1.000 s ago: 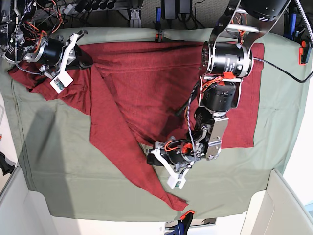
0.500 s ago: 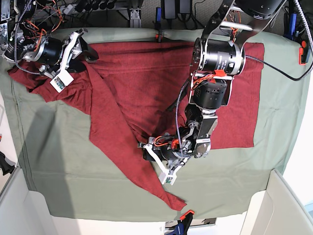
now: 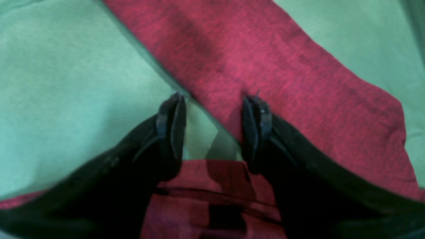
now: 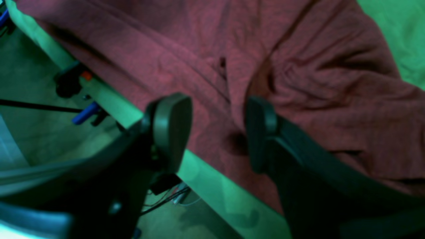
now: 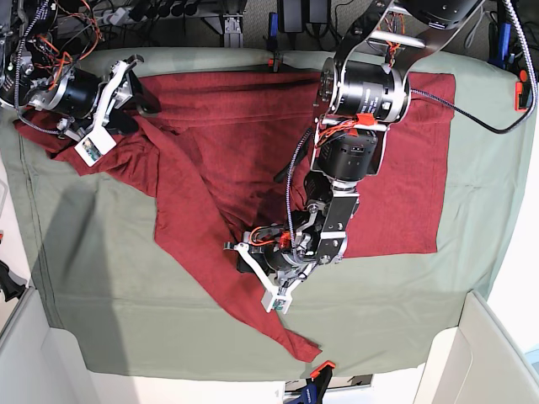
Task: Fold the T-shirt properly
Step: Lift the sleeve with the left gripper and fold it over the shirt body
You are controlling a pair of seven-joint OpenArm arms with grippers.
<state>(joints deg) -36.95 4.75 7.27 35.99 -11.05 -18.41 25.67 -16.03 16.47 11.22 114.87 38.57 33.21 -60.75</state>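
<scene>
Hovering at the table's far left edge, right gripper [image 5: 126,84] gapes wide over bunched T-shirt [image 5: 219,160], holding nothing. Green cloth [image 5: 93,252] lies bare front-left. Mid-table, left gripper [image 5: 257,273] stands wide, straddling the sleeve's diagonal edge. Shirt's right side lies flat.

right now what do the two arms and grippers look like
Both grippers, the left gripper and the right gripper, have black fingers with flat dark pads. In the base view the arms are built of black and silver cylindrical joints, with red and orange wires, black cables and a small white block beside each gripper.
</scene>
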